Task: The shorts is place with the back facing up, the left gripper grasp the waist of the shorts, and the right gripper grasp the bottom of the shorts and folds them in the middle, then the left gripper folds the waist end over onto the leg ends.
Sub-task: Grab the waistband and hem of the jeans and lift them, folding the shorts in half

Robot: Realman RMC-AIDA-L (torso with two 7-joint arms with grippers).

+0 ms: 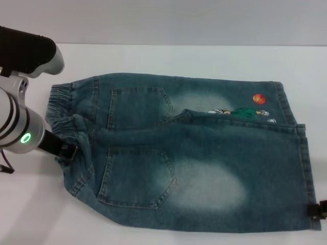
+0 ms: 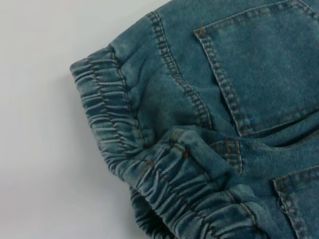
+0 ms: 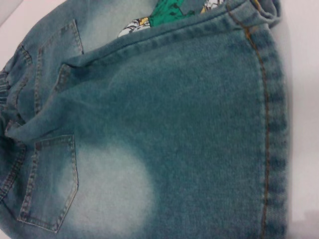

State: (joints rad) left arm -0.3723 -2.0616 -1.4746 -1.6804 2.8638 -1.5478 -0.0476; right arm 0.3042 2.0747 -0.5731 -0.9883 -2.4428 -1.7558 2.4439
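The denim shorts are lying back-up on the white bench, long axis running left to right, waistband toward the robot's left. The left gripper is sitting at the bunched waistband, the right gripper at the leg hem; the left is likely clamping the cloth, whether the right is cannot be told.

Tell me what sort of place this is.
Likely a lab or test bench for robot garment folding, not a home: a bare white table against a plain wall, denim shorts the only item on it, with the left claw at the waistband and the right claw at the hem.
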